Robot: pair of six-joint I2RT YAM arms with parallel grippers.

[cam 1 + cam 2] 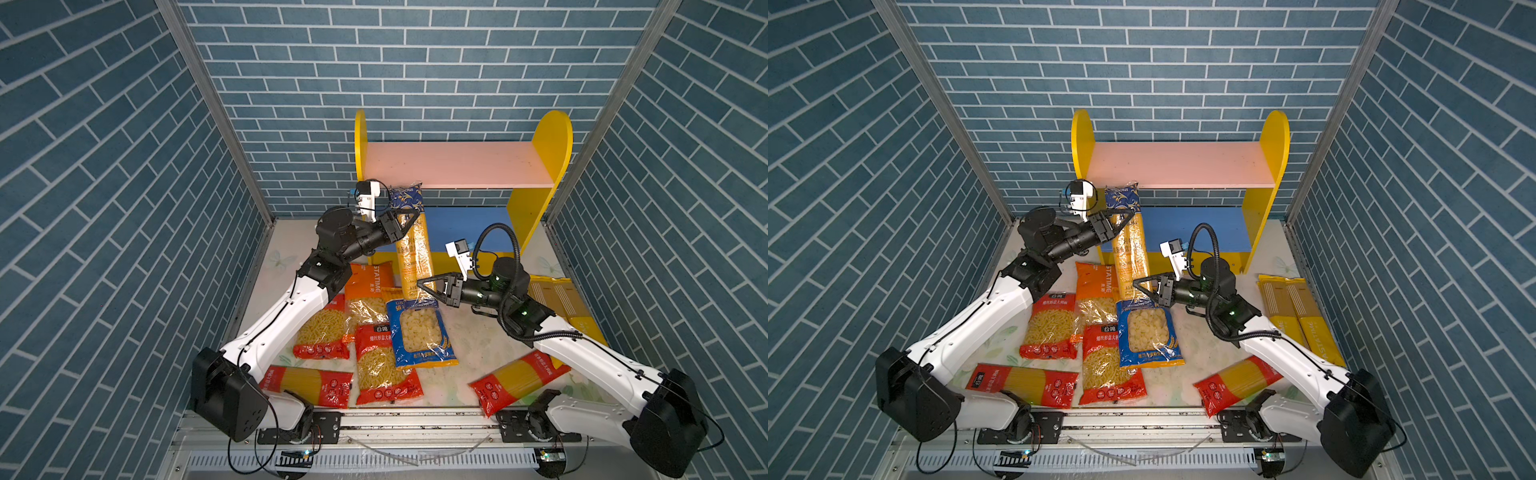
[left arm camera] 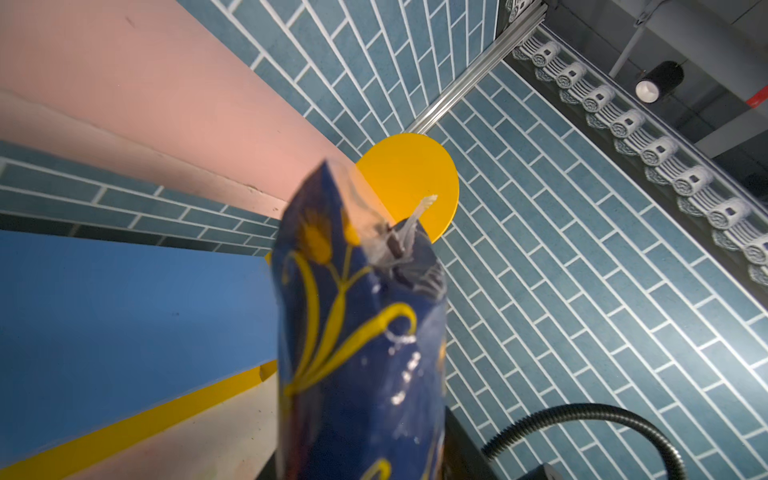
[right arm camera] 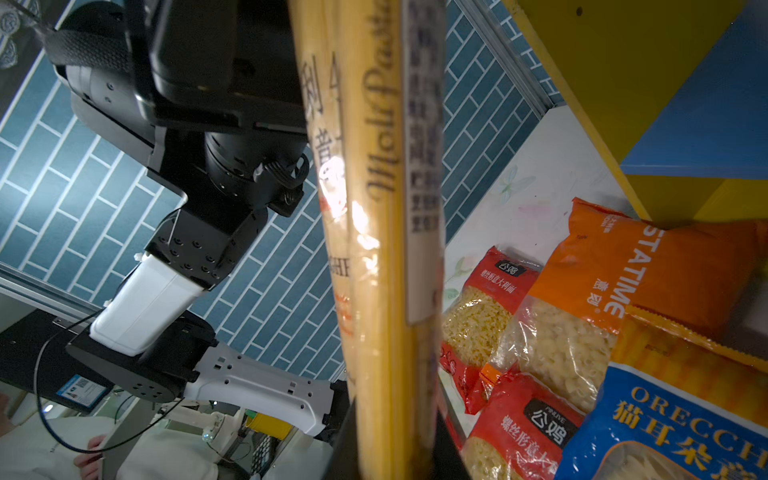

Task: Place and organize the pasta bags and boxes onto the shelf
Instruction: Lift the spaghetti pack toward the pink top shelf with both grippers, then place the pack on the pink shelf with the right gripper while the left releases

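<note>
— Since the shelf holds nothing on either board, what's in hand?
— The dark blue spaghetti pack, upright at centre frame before the shelf's left end. My right gripper pinches its foot; my left gripper straddles the top, grip unclear. Next, I'd judge: lay it on the pink board.

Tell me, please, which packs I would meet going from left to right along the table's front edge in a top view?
left-hand red spaghetti pack → red spiral-pasta bag → right-hand red spaghetti pack
</note>
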